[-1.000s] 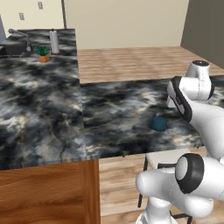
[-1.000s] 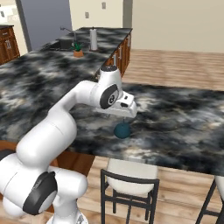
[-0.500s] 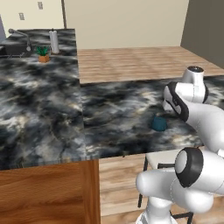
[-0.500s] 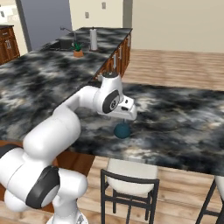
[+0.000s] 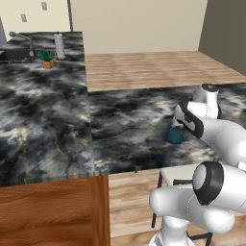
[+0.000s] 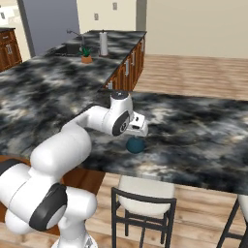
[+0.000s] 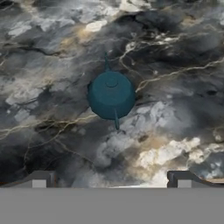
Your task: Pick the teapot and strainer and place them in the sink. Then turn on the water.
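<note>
The claw point(image 7: 112, 183) is held wide, its two dark tips spread at the bottom of the hand view with nothing between them, and it is poised above the teapot point(image 7: 111, 95), which is seen from straight overhead and sits upright on the dark marbled bench point(image 7: 175, 65), near the edge by the stool point(image 6: 145, 189). For a sound grasp the claw is best lowered straight down with the round body centred between the tips, the thin spout and handle being kept out of the closing line so the pot is not twisted aside. The lid is seen on the pot, so its contents cannot be told. The sink point(image 5: 17, 53) lies well apart, at the far corner beside a potted plant point(image 5: 47, 59)
</note>
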Tool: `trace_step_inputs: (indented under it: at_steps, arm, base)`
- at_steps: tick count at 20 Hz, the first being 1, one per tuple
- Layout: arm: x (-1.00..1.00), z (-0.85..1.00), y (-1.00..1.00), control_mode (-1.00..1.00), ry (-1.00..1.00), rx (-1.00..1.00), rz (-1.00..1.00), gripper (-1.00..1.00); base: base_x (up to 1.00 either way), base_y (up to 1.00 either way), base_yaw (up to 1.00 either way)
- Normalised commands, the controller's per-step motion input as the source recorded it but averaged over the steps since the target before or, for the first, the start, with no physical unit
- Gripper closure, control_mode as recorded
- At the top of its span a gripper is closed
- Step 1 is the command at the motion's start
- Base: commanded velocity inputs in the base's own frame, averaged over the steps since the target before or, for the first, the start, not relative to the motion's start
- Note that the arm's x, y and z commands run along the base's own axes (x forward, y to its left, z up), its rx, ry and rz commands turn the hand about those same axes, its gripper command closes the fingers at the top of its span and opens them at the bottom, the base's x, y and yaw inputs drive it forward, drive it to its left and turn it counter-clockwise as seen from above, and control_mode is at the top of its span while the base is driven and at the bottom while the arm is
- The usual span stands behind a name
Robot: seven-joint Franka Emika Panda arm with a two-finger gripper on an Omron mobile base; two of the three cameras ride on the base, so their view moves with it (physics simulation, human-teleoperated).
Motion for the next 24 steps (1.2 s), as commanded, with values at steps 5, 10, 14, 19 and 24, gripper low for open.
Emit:
trace_step_inputs:
  at_steps: [5,10,14,19,24]
  arm:
    - [0.03,-0.08,0.01,-1.0,-0.04,-0.02,0.13,-1.0]
    - [0.15,0.0,0.0,-1.0,0.04,-0.04,0.08,-1.0]
    - [0.23,-0.02,0.0,-1.0,0.12,0.0,0.1,-1.0]
    - [0.21,-0.04,0.0,-1.0,0.14,0.0,0.09,-1.0]
    - [0.18,-0.14,0.0,-1.0,0.07,0.0,0.08,-1.0]
  base:
    - [0.0,0.0,0.0]
    - [0.0,0.0,0.0]
    - [0.0,0.0,0.0]
    - [0.0,0.0,0.0]
    - [0.0,0.0,0.0]
